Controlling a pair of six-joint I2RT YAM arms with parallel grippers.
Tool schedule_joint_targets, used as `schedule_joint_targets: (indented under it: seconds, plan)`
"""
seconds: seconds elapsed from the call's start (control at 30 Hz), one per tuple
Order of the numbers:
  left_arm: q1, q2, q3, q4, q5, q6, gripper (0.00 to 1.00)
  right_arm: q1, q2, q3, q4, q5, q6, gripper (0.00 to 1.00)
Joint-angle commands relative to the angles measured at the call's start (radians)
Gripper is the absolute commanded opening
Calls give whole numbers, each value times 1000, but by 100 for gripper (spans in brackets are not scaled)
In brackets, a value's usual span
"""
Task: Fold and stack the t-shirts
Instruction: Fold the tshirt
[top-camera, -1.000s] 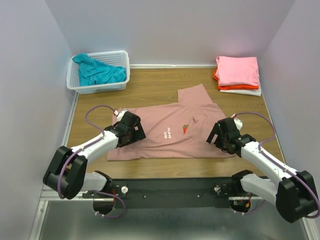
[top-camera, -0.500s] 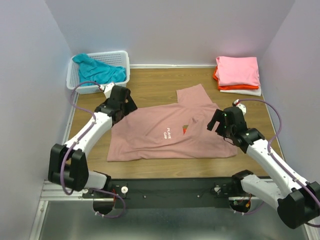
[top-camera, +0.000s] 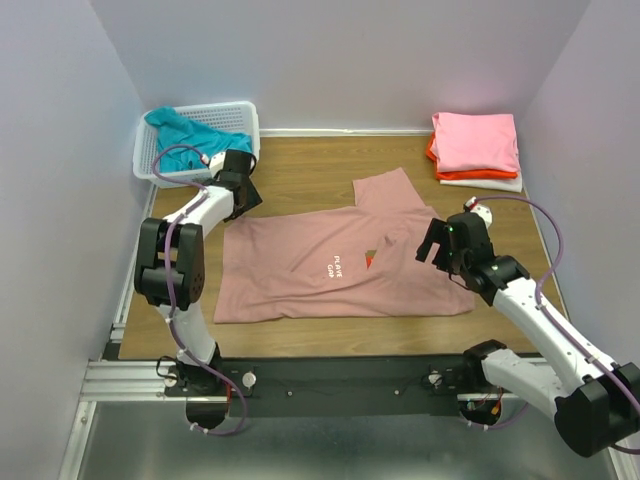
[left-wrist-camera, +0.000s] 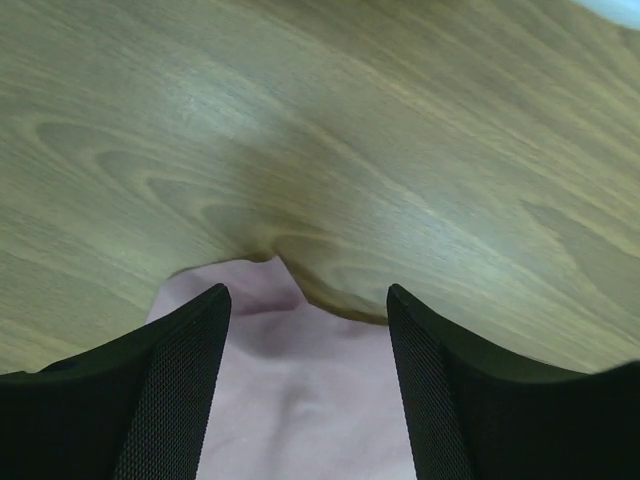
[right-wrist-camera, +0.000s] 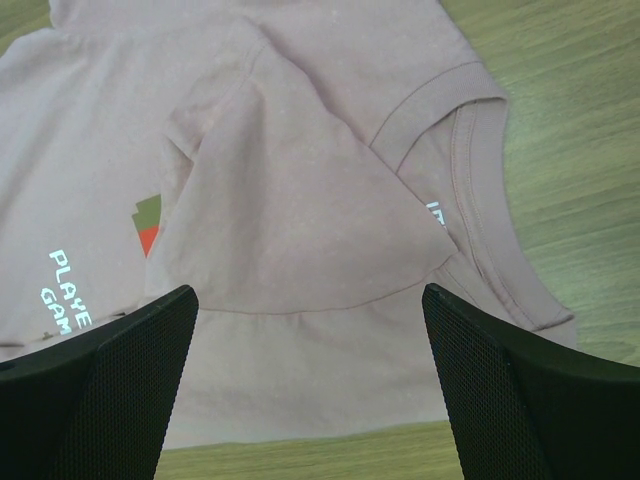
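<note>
The dusty-pink t-shirt (right-wrist-camera: 300, 220) runs off the right wrist view at twelve and nine o'clock; its white print (right-wrist-camera: 62, 290) reads only "PLAYE GAM". At one o'clock on the table (top-camera: 300, 180), the white t-shirt (top-camera: 495, 185) is a mere sliver under the stack (top-camera: 475, 145)

White lattice basket (top-camera: 147, 168), wooden table (top-camera: 310, 180)

1. The surface (top-camera: 300, 185) is brown wood grain, evenly lit.
2. Pale lilac walls (top-camera: 340, 60) close its far, left and right edges.
3. A black bar (top-camera: 340, 378) and a silver rail (top-camera: 120, 378) run along its near edge.
4. Dull grey floor (top-camera: 330, 450) shows beyond that.
</note>
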Motion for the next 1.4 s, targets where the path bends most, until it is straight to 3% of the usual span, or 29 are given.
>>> schedule_joint_targets:
  seconds: [0.0,0.1,0.33,0.6,0.67,0.83,1.17,1.37]
  plan:
    - [14,42,9,9,12,8,71,-7,9,24,-14,44,-19,100]
    - [14,65,-14,31,30,10,70,-7,21,21,-14,47,-19,100]
    - [14,139,-17,41,61,22,55,-7,44,21,-14,60,-18,100]
    - [14,86,-116,46,60,23,45,-7,55,30,-11,70,-12,100]
    - [14,72,-150,48,52,25,38,-7,60,27,-10,70,-10,100]
    - [14,78,-143,40,35,37,0,-7,80,27,7,64,-13,100]
    - [14,-5,-112,6,-43,39,0,-7,198,156,107,52,-44,100]
    - [14,-73,-130,23,-46,42,0,-7,449,388,176,87,-90,100]
